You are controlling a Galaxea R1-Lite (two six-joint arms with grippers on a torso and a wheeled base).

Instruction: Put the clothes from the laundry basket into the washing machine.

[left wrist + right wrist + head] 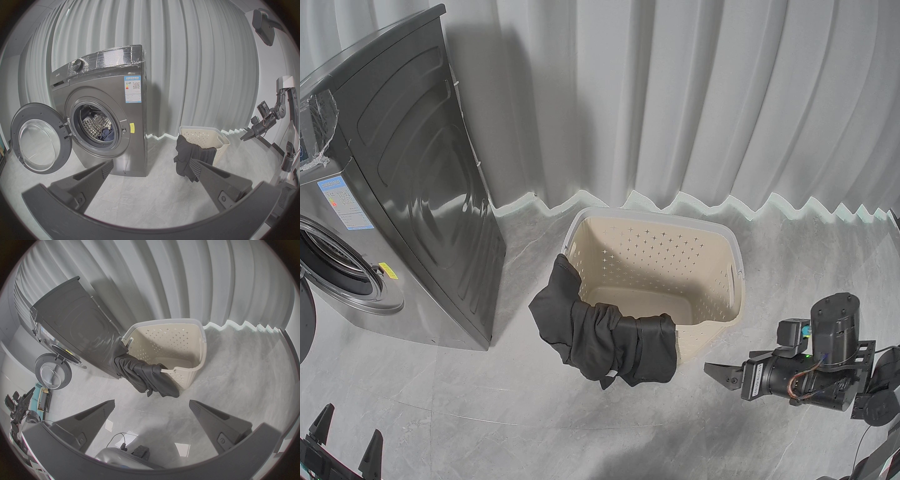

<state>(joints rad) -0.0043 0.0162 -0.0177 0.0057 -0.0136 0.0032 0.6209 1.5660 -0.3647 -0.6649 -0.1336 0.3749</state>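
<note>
Your right gripper (pixel 720 375), spread open and empty, is nearer: the dark garment (pixel 606 340) hangs lengthwise along the basket (pixel 650 215) rim straight ahead.

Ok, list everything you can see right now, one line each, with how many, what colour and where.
washing machine: one, dark grey, on the floor at the robot's left
machine door: one, grey with a clear window, swung open
clothing in the drum: count unclear, dark, inside the open machine
laundry basket: one, cream, on the floor right of the machine, in front of the curtain
garment: one, black, draped over the basket's near rim, hanging outside
curtain: one, white, along the back
floor: one, grey, marbled
left tool: one, dark grey, open and holding nothing, low at the robot's left
right tool: one, dark grey, open and holding nothing, right of the basket
</note>
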